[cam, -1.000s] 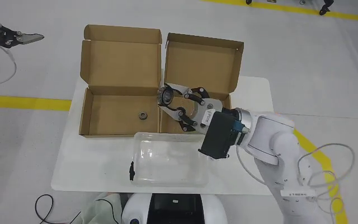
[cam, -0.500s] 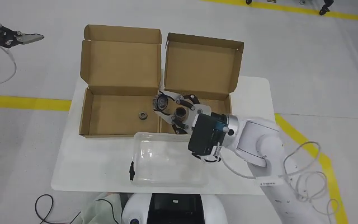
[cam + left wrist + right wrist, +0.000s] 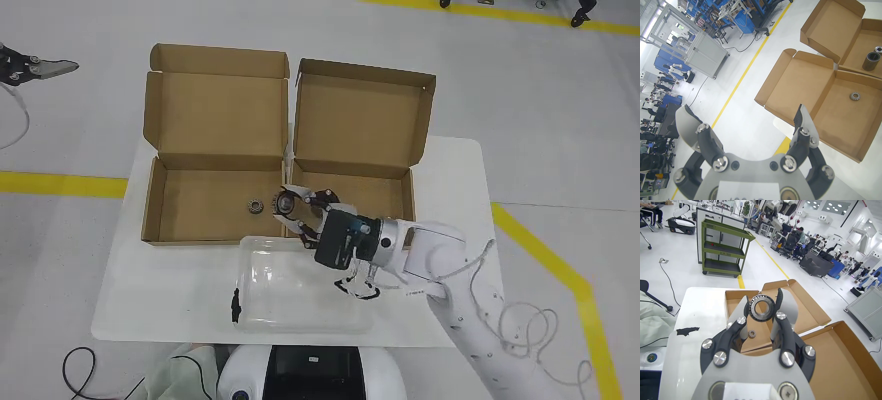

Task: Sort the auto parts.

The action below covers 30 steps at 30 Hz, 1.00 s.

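A white label [image 3: 748,190] sits on the base of the left gripper [image 3: 743,113], its print cut by the frame edge and not readable. The right gripper [image 3: 762,298] carries a second label [image 3: 748,390], also too cropped to read. A green cart [image 3: 723,251] on the floor beyond the counter [image 3: 450,170] bears small plates whose writing is too small to make out.

Two open cardboard boxes stand side by side on the white counter, lids folded back away from the robot. The left box [image 3: 160,215] holds a small bearing [image 3: 256,207], lying flat on the box floor toward the wall next to the other box. The right box [image 3: 385,190] holds a dark sleeve [image 3: 871,61] standing upright and, just beside it, a small metal ring [image 3: 877,49]. A clear bin [image 3: 300,290] lies on the counter in front of both boxes, close against their front walls, with a black patch [image 3: 235,305] at its left side.

The right gripper is clamped on a big bearing [image 3: 770,313], pinching its outer race between both fingers with the bore facing the wrist camera. The part is held over the seam where the two boxes meet, about midway between their front and back walls, with the small bearing near it and lower down; how high it sits above the cardboard I cannot tell.

The left gripper is spread wide, well off the counter, over the floor out past the left box's lid
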Tool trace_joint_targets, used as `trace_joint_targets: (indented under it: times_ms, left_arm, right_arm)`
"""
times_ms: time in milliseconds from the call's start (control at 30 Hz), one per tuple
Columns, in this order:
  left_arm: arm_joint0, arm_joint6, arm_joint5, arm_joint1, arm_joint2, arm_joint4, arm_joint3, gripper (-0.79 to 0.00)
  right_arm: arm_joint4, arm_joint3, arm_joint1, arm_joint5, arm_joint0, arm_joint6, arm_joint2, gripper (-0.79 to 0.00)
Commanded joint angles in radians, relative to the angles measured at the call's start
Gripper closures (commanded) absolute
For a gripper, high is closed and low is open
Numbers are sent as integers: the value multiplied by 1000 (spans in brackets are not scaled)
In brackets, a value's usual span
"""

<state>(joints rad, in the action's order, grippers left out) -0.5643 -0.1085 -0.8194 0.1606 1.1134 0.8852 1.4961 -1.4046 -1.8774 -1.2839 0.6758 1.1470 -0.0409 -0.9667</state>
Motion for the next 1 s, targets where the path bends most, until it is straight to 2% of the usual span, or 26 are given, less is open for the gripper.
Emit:
trace_joint_targets:
  times_ms: [0,500,967]
  left_arm:
    - [0,0,0,0,0,0,0,-785]
    - [0,0,0,0,0,0,0,-785]
    - [0,0,0,0,0,0,0,-785]
  right_arm:
    - [-5,19,-2,-10,-2,-17,17,0]
    - [8,214,-46,-113,-89,-121,168,0]
    - [114,458,-110,-98,-260,-175,273,0]
